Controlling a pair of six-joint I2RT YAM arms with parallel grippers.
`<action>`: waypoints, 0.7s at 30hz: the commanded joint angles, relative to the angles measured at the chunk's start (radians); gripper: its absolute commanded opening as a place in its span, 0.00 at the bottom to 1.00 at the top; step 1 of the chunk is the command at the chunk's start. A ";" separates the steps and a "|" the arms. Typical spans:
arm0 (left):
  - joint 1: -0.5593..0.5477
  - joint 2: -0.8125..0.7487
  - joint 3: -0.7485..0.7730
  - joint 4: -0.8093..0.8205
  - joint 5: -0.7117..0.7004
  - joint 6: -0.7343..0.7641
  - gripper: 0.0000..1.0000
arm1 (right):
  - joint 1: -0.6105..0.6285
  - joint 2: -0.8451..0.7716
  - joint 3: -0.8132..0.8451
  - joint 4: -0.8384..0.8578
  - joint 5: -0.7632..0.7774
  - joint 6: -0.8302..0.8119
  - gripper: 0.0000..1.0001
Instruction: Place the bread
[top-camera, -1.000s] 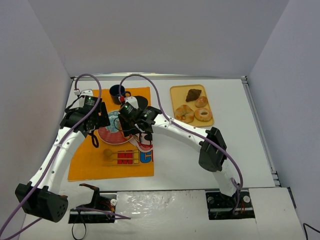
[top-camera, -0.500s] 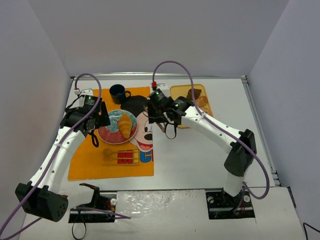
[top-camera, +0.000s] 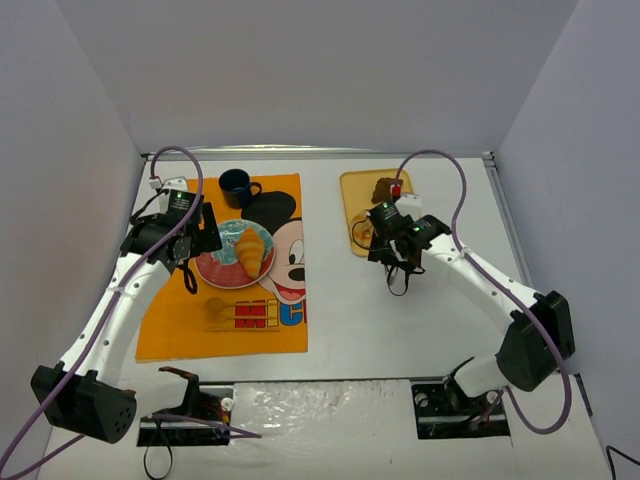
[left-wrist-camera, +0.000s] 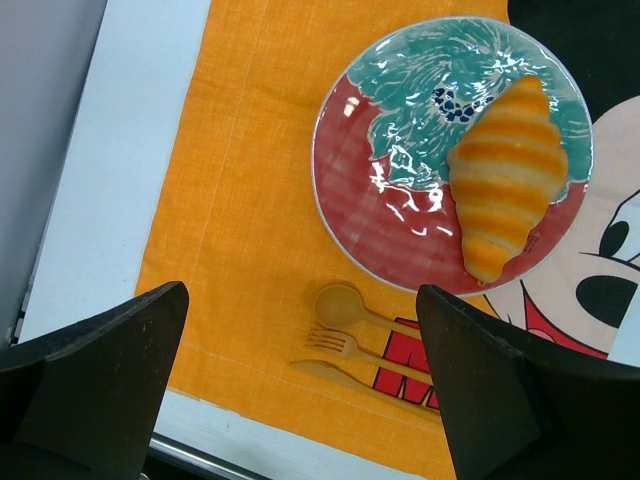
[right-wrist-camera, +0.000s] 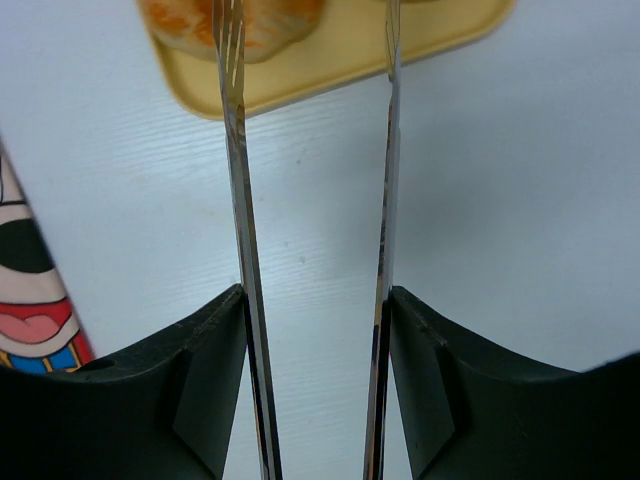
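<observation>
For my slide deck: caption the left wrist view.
Croissant lying on the red-and-teal plate on an orange placemat, open left hand hovering above.

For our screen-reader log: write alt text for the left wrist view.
A golden croissant lies on the right side of a red and teal plate, which sits on an orange placemat. Small tan cutlery lies below the plate, and the left end effector shows two dark fingers at the bottom edge, spread wide with nothing between them.

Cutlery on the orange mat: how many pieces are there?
3, all beside the plate: the spoon nearest it, the fork in the middle, the knife nearest the edge of the orange mat. None looks hidden.
</observation>
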 joint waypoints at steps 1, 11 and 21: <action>0.011 -0.003 0.043 0.045 0.005 0.016 0.97 | -0.059 -0.136 -0.066 0.013 0.084 0.070 0.52; 0.011 0.007 0.033 0.065 0.027 0.010 0.97 | -0.187 -0.248 -0.217 -0.007 0.136 0.124 0.51; 0.011 0.011 0.038 0.071 0.036 0.019 0.97 | -0.279 -0.287 -0.317 -0.006 0.178 0.169 0.54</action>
